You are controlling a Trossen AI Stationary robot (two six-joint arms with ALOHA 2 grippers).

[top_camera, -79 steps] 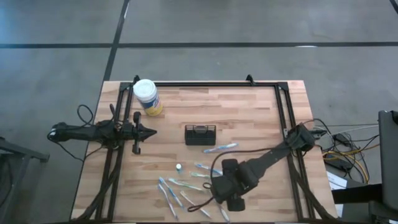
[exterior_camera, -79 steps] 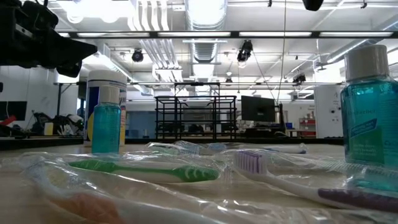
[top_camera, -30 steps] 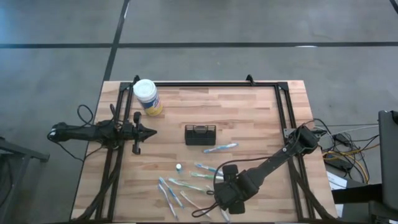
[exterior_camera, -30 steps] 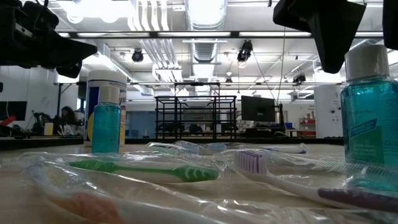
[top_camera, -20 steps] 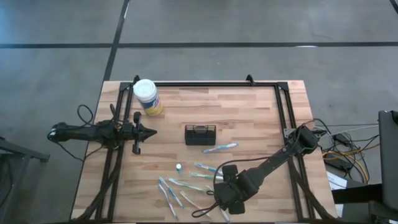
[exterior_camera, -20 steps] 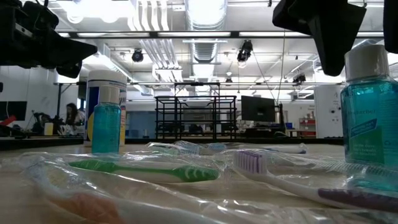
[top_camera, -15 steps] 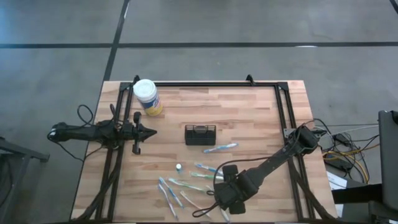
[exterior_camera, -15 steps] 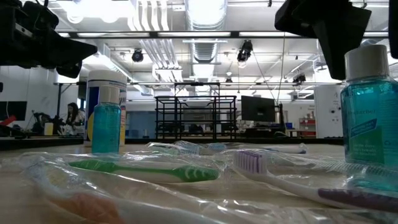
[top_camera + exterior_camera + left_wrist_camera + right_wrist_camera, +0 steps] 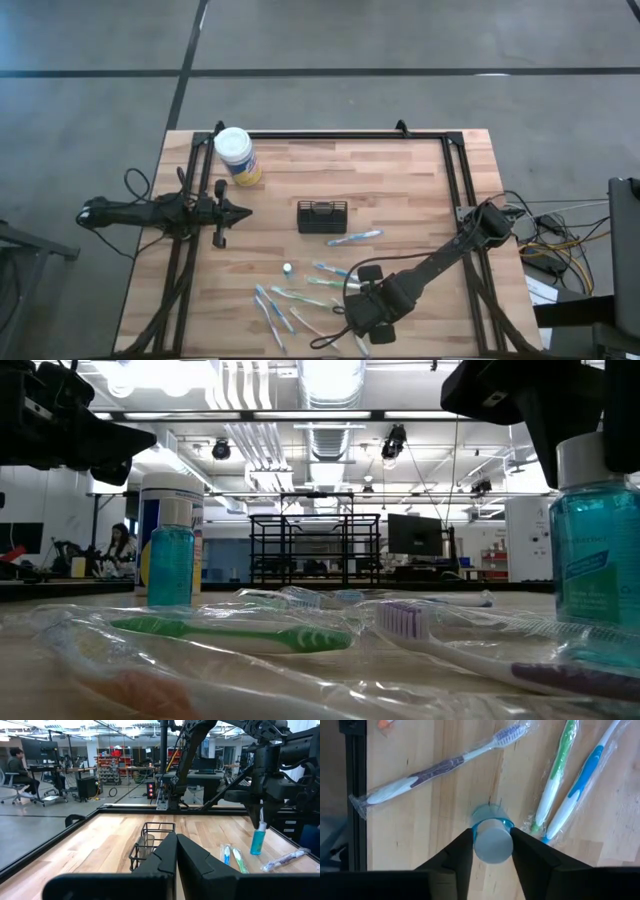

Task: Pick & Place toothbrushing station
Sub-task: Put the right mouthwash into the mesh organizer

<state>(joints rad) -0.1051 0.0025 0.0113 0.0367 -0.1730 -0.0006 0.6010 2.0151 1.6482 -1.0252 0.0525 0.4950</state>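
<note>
The black wire-mesh caddy stands on its base at the table's middle. Several wrapped toothbrushes lie flat near the front edge. Among them stands a small blue bottle with a white cap. My right gripper hangs over it, pointing down and shut on its cap. The high view hides this bottle under the arm. My left gripper waits shut at the table's left side, pointing level toward the caddy. My right gripper pinches the bottle's white cap between its two fingers, one on each side. The fingers come from above, pointing down. The bottle stands upright with its base on the table.
A second small blue bottle stands left of the toothbrushes. A white-lidded yellow jar stands at the far left corner. A blue toothbrush lies just in front of the caddy. A black frame rims the table.
My right gripper's fingers have closed in on the bottle's white cap, from standing wide on either side of it. The bottle has stayed upright in its place.
</note>
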